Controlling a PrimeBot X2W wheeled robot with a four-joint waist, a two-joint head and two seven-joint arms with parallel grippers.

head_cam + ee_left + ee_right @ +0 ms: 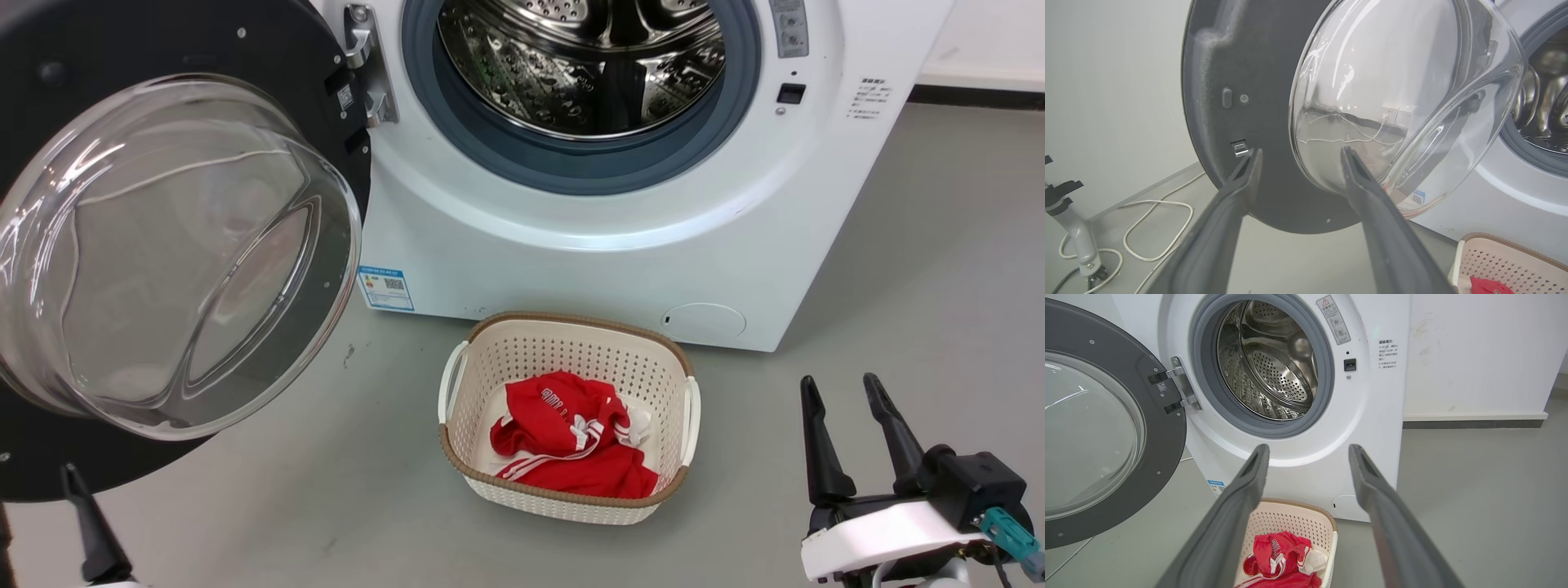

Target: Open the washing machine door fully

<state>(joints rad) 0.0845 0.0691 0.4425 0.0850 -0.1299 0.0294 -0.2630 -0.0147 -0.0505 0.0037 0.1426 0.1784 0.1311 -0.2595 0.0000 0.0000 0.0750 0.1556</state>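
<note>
Risk: my left gripper point(1301, 153), spread & empty close by the round glossy-black, glass-bowled washing machine door point(171, 245), may nudge it closed; right gripper point(840, 384), same, well off it.

The washing machine door point(175, 253) was glossy black around clear glass. The machine point(571, 269) was white, its rubber ring point(571, 173) grey-blue, its drum point(571, 77) silver with dotted holes. The cream perforated basket point(563, 353) had a brown rim. The garment point(571, 445) was red with white stripes.
</note>
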